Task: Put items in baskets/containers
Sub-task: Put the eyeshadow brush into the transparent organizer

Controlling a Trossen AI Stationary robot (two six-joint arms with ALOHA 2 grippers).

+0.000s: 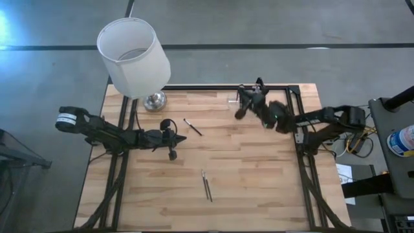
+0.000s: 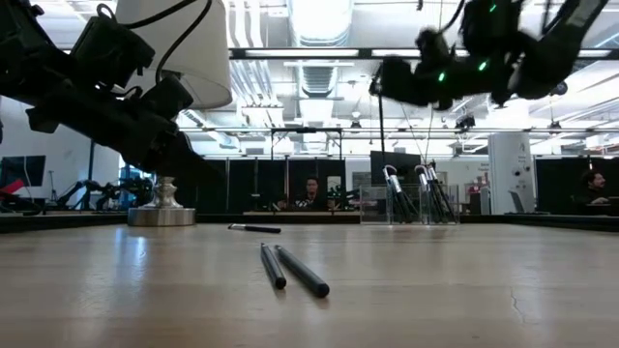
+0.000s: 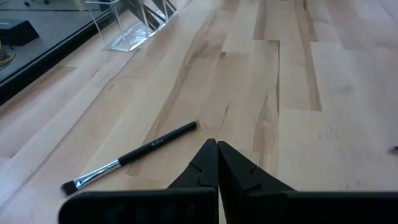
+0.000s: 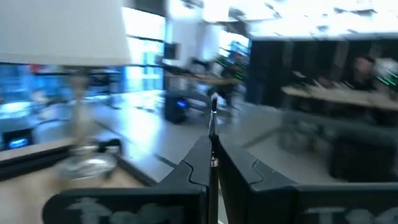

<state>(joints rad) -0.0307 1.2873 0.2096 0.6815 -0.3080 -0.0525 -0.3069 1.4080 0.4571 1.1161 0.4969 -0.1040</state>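
1. The table (image 1: 259, 188) is a rectangle of pale, butcher-block wood strips with visible grain, edged by a black metal frame.
2. A white cylindrical fabric lampshade (image 1: 134, 57) stands at the far left corner on a round, shiny metal lamp base (image 1: 154, 101).
3. The small clear plastic holder (image 2: 401, 201), low and rectangular with hard see-through walls, sits near the far edge of the table; in the low view several slim dark sticks with lighter tips lean upright inside it.
4. The right gripper (image 4: 211, 163), matt black and angular, is raised in the air above that far edge, near the holder. Its jaws are pinched tight on one thin dark brush (image 4: 212, 121), whose slender shaft rises straight up between the fingertips.
5. The left gripper (image 3: 217, 149) hovers over the left-centre of the table with its two wedge-shaped black fingers pressed together, holding nothing.
6. Just beside it lies a slim black makeup brush with a silver ferrule and dark bristled tip (image 3: 130, 155), flat on the wood and angled.
7. Nearer the front edge, two thin dark round sticks (image 1: 206, 186) lie side by side, almost touching, well apart from the holder.
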